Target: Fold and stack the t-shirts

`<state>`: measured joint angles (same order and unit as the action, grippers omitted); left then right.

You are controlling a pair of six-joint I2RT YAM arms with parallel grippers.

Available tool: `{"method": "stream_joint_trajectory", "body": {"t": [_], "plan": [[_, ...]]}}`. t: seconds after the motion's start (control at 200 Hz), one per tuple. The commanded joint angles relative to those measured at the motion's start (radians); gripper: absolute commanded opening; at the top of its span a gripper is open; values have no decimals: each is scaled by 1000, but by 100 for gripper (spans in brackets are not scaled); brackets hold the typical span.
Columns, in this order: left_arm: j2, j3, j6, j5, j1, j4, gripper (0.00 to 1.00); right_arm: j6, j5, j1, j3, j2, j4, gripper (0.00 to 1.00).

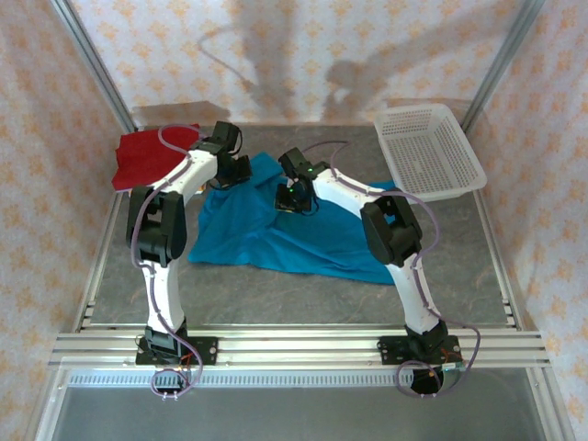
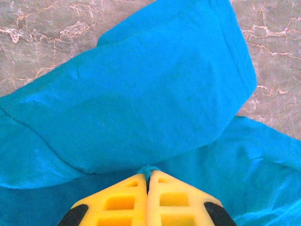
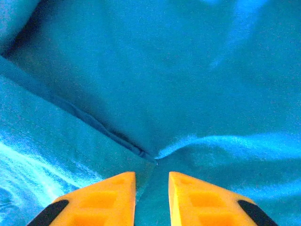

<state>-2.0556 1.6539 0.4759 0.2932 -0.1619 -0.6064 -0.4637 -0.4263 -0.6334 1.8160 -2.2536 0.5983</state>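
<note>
Grey marbled bench (image 1: pixel 276 308) inside patterned walls carries the work: the teal t-shirt (image 1: pixel 276 241) lies loose and rumpled under both arms, not yet squared into a fold. A red t-shirt (image 1: pixel 147 161) sits already folded beyond and to the outer side of the left gripper (image 2: pixel 148 175). A white basket (image 1: pixel 418 156) stands well off to the outer side of the right gripper (image 3: pixel 152 176).

My judgement is that the step in hand is the first fold of the teal t-shirt, with the stacking onto the red one not yet begun.

The left gripper is clenched, its yellow fingers (image 2: pixel 117 200) pressed together with a small tuck of teal cloth pinched at the tips. Just ahead of it a hemmed flap, probably a sleeve, lies over the body of the shirt.

The right gripper is released. Its fingers (image 3: pixel 113 193) stand a little apart, low over the cloth, with a seam and a raised wrinkle running to a point just in front of the gap. Nothing is gripped between them, though whether the tips rest on the fabric I cannot tell.

The next move likely calls for the right gripper to leave that seam for the shirt's near right corner, while the left lets go and heads for the near left one. Then both can draw the edge across together, keeping the cloth taut so it does not bunch.
</note>
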Motion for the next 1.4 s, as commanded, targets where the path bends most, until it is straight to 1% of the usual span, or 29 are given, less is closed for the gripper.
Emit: {"method": "stream_joint_trajectory", "body": {"t": [0.0, 0.06, 0.14, 0.215, 0.245, 0.27, 0.355, 0.496, 0.581, 0.696, 0.776, 0.856, 0.971, 1.091, 1.116, 1.181, 1.256, 1.397], "plan": [[13, 19, 10, -31, 5, -10, 9, 5, 26, 10, 2, 98, 26, 36], [30, 4, 7, -38, 6, -8, 15, 11, 38, 15, -21, 144, 32, 41], [75, -27, 2, -50, 9, -3, 31, 27, 73, 18, -72, 228, 56, 46], [131, -60, -10, -68, 16, -19, 40, 39, 118, 23, -157, 332, 83, 50], [141, -80, -15, -75, 19, -28, 42, 38, 137, 24, -203, 379, 91, 52], [188, -99, -21, -82, 19, -35, 43, 35, 153, 27, -244, 420, 98, 53], [267, -193, -25, -79, 19, -44, 44, 7, 196, 37, -396, 557, 126, 55], [374, -396, 3, -25, 13, -36, 44, -74, 232, 65, -655, 764, 139, 58], [426, -528, 20, -8, 6, -8, 45, -115, 254, 87, -796, 878, 131, 65], [463, -668, 48, 5, 4, 46, 45, -162, 261, 141, -954, 991, 91, 70], [459, -725, 54, -4, 5, 72, 46, -192, 233, 186, -1044, 1025, 21, 71], [446, -762, 56, -16, 5, 86, 46, -210, 200, 225, -1102, 1019, -46, 72], [425, -806, 62, -52, 6, 99, 47, -226, 193, 253, -1149, 995, -95, 72], [399, -846, 65, -63, 8, 120, 48, -252, 179, 278, -1206, 979, -148, 73], [395, -854, 93, -64, 8, 121, 48, -257, 174, 286, -1218, 975, -153, 73], [401, -876, 113, -78, 7, 120, 48, -271, 170, 314, -1238, 969, -154, 73], [441, -920, 140, -105, 7, 131, 49, -282, 167, 349, -1254, 974, -138, 73], [505, -987, 182, -112, 7, 142, 50, -308, 193, 419, -1292, 1030, -92, 73]]}}
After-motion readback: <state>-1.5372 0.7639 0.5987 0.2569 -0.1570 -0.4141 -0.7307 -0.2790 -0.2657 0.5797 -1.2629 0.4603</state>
